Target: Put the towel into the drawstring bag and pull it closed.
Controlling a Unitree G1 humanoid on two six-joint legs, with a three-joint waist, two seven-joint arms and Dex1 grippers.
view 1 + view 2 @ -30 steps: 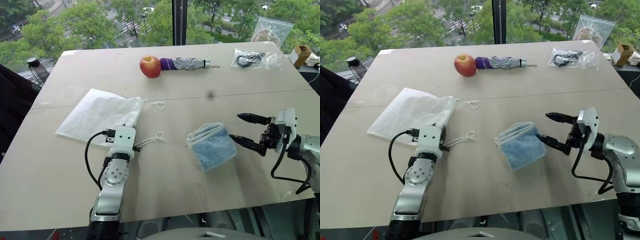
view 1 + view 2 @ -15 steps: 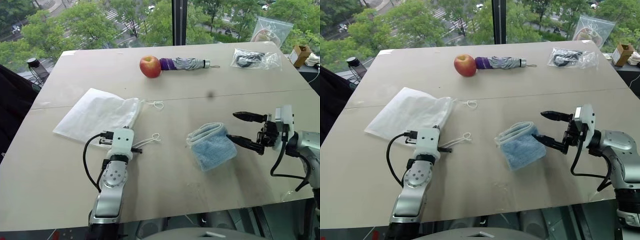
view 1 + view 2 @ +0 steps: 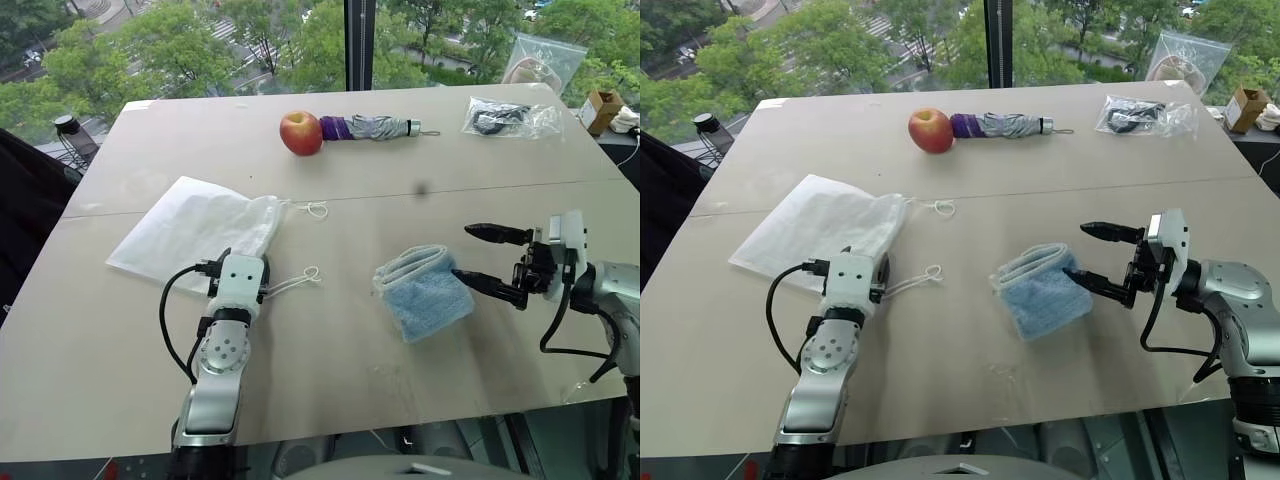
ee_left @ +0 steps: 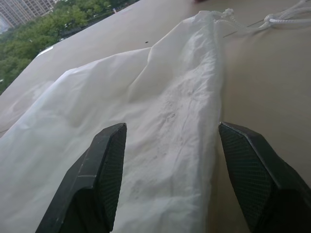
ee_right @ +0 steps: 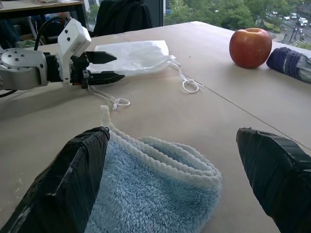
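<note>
Towel and drawstring bag are both sitting out on the big beige worktop [image 3: 330, 390], so going big to small here. The worktop is running right up to a window with trees outside.

The drawstring bag [image 3: 195, 230] is lying flat and white on the robot's left side, with its gathered mouth pointing toward the middle and its thin white cords [image 3: 300, 277] looping out on the surface beside it.

The left end effector [image 4: 170, 160] is sitting low at the bag's near edge, close to the mouth, with its two black fingers spread apart. From the wrist view the fingers are straddling the bag fabric, one on either side, and I can't see them pinching any of it.

The right end effector [image 3: 478, 256] is hovering just to the right of the towel [image 3: 424, 291] with its fingers wide open, tips pointing at the cloth. The lower tip is looking super close to the towel's edge, but I can't tell if it's touching.

The towel, light blue and folded, is lying right of centre, well apart from the bag.

Further back, a folded umbrella [image 3: 372, 127] is lying with its purple end touching a red apple [image 3: 301, 132]. Near the far right corner, a clear plastic bag [image 3: 498, 117] with something dark inside is resting on the worktop.
</note>
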